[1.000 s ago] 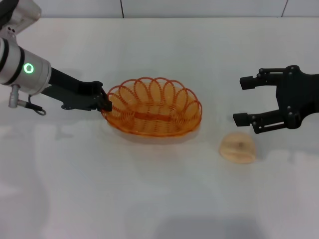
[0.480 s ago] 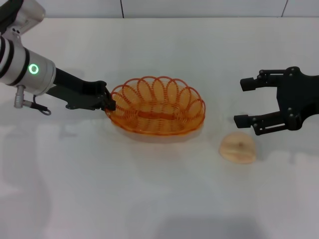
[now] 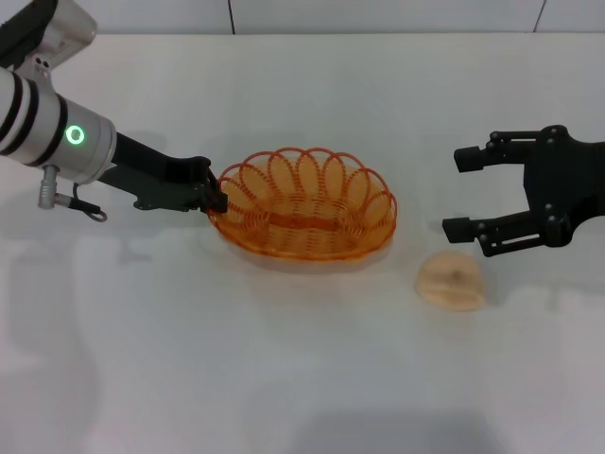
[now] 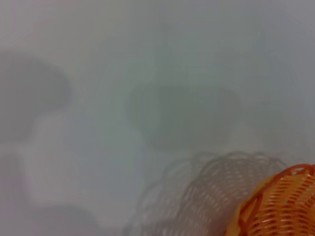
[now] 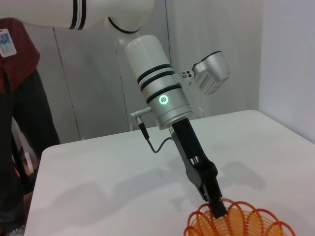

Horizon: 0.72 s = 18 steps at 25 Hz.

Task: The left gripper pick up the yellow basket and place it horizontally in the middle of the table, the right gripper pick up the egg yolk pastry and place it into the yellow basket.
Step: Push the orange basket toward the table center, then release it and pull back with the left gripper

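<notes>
The first step is in hand: the left gripper (image 3: 216, 197) has its fingers pinched on the left end of the rim of the yellow basket (image 3: 304, 210) and carries it toward the middle of the desk (image 3: 284, 378). In the left wrist view the basket's edge (image 4: 280, 206) hangs above its own shadow, so I judge it lifted off the surface rather than dragged, though the head view alone cannot settle that. From the right wrist view the left gripper (image 5: 216, 209) comes down onto the rim with its black fingers closed on a loop of the basket (image 5: 236, 223). The basket sits level, long side across the view, a little left of centre. The right gripper (image 3: 477, 194) hovers with its fingers spread wide, just above and beside the egg yolk pastry (image 3: 453, 281), which lies on the desk to the right of the basket, apart from it. Next, the left arm needs to lower the basket flat, release the rim and pull clear, so the right gripper can come down over the pastry. Compared with a second ago, the basket and the left gripper have shifted to the right, narrowing the gap to the pastry; the right gripper and the pastry are unmoved.
</notes>
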Tool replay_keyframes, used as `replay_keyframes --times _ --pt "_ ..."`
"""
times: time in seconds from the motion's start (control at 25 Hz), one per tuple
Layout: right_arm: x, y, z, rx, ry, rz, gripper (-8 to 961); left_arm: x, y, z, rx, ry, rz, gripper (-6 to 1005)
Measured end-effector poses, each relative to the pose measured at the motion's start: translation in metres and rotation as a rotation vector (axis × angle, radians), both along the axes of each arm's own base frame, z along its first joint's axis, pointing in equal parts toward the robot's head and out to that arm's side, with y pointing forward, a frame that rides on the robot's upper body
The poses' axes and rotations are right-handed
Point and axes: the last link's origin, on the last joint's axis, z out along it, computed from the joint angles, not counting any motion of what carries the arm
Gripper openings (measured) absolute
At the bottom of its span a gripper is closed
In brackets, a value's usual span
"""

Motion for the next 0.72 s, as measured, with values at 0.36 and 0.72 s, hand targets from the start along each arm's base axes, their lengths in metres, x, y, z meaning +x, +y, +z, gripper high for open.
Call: replay_keyframes --times 0.36,0.72 --pt "0.0007 -0.0014 0.0001 -0.004 -0.001 0.000 855 0.0008 -0.0019 -0.0034 -0.008 -0.005 0.002 113" --pt "0.0008 -0.0026 -0.0004 -0.009 0.001 0.001 855 0.0005 -0.0048 -0.0065 -0.020 -0.018 0.018 118"
